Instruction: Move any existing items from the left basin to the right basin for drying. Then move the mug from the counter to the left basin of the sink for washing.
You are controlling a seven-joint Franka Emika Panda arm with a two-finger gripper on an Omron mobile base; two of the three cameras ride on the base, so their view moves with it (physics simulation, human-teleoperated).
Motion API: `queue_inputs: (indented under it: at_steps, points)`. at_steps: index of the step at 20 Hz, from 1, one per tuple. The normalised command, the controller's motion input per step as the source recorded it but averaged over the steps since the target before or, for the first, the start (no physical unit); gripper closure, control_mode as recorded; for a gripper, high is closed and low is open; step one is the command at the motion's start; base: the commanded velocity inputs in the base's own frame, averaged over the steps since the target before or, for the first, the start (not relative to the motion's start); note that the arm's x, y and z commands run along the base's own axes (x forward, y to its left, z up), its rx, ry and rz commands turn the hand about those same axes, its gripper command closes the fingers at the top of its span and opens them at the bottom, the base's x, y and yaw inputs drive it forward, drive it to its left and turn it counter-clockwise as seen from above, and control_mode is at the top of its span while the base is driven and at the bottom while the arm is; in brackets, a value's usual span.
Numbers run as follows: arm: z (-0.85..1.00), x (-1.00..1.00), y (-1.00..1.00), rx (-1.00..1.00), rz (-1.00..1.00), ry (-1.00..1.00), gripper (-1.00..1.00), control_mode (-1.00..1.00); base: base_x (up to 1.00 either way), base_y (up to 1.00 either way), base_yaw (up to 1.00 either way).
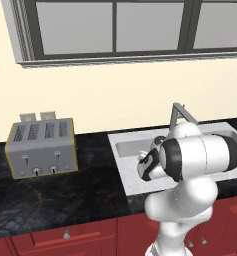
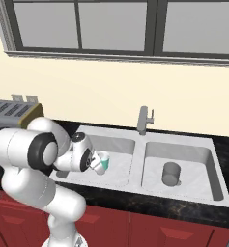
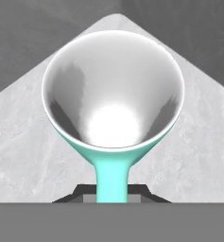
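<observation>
Mug [image 2: 102, 163] pinched by tool [image 2: 95, 162] at handle, held over left basin [image 2: 117, 144]; grey cup [image 2: 171, 174] seen in right basin [image 2: 203, 159], at 3 o'clock from mug. Mug judged light, rigid, glazed (likely slippery, breakable); handle grip judged soundest.

A teal-and-white mug [image 2: 102, 163] is seen at centre-left, a dull-grey cup [image 2: 171, 174] at lower right. Light-grey marbling is noted for the sink [image 2: 138, 179]; the counter [image 1: 50, 197] is glossy black with faint veining, over red cabinets [image 1: 65, 237].
</observation>
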Motion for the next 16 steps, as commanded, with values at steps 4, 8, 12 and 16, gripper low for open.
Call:
queue_inputs:
  at_steps: [4,8,12,16]
  points:
    - [-0.09,0.02,-0.06,0.03,0.0,0.02,1.0,-1.0,0.0,0.0,0.0]
    - [-0.09,0.03,-0.05,0.02,0.0,0.01,1.0,-1.0,0.0,0.0,0.0]
    - [-0.12,0.05,-0.02,0.0,0.0,0.0,1.0,-1.0,0.0,0.0,0.0]
    - [-0.08,0.04,-0.01,0.0,0.0,0.0,1.0,-1.0,0.0,0.0,0.0]
